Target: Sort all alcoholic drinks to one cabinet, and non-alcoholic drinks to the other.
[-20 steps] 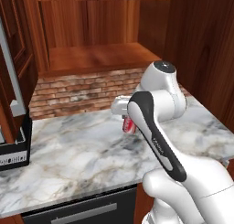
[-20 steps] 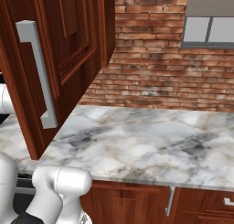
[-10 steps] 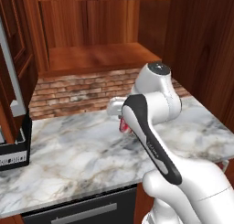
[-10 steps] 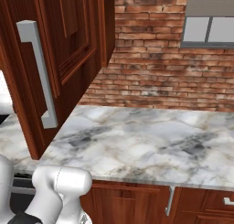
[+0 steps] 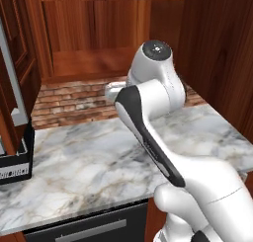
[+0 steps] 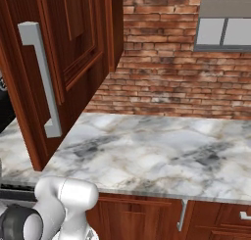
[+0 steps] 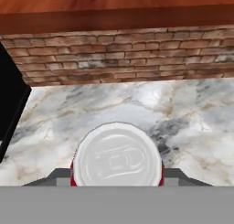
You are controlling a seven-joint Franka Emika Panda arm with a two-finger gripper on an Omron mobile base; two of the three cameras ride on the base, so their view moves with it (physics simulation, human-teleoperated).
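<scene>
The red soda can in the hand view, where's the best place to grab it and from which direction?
Grip the soda can across its round side wall just below the silver top, coming from above along its upright axis. The tool already sits that way, a finger on each side. The flat lid gives no hold, while the straight sides probably suit two flat fingers.

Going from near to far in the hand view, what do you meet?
soda can between the gripper jaws → marble counter → brick wall → floor of the cabinet
</scene>
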